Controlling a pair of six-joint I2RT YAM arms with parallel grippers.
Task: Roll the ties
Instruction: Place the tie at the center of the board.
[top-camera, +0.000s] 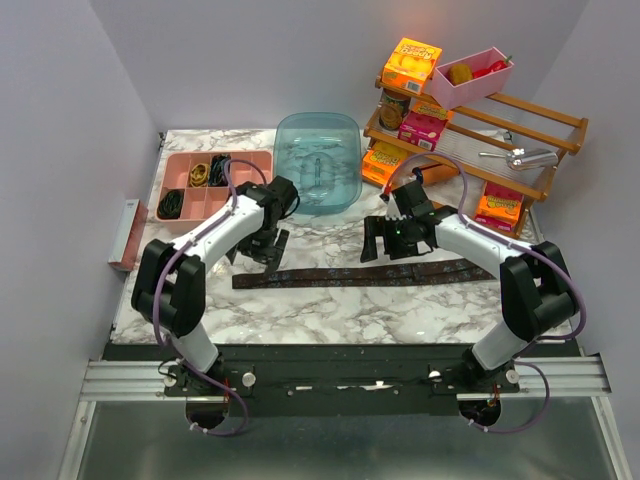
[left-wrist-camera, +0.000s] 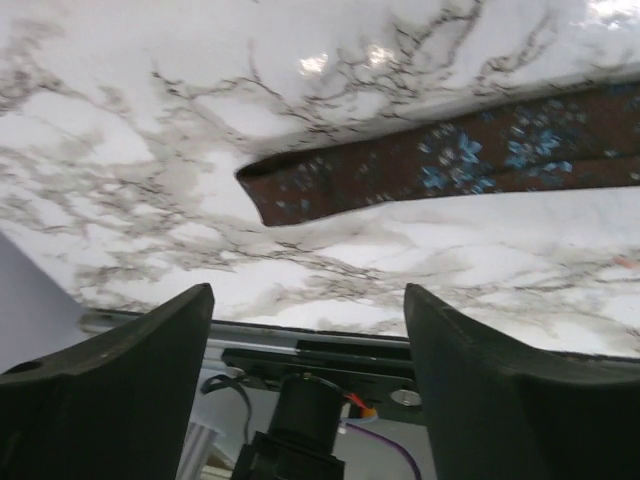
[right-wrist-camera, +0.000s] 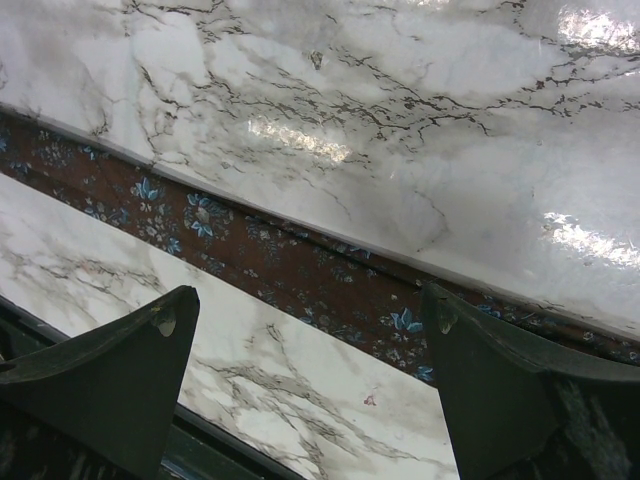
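One dark brown tie (top-camera: 360, 274) with small blue flowers lies flat and unrolled across the marble table (top-camera: 300, 310). My left gripper (top-camera: 269, 258) hovers open just above its left end. In the left wrist view that blunt end of the tie (left-wrist-camera: 400, 170) lies beyond my left gripper (left-wrist-camera: 308, 300), untouched. My right gripper (top-camera: 384, 243) stands open over the tie's middle right part. In the right wrist view the tie (right-wrist-camera: 250, 250) runs diagonally past my right gripper (right-wrist-camera: 310, 305), which holds nothing. Dark coiled cords (top-camera: 171, 205) sit in the pink tray (top-camera: 240, 190).
The pink divided tray stands at the back left. A clear blue tub (top-camera: 318, 160) is at the back centre. A wooden rack (top-camera: 545, 125) with boxes, cans and a pink bin (top-camera: 468, 78) fills the back right. The table's front edge runs below the tie.
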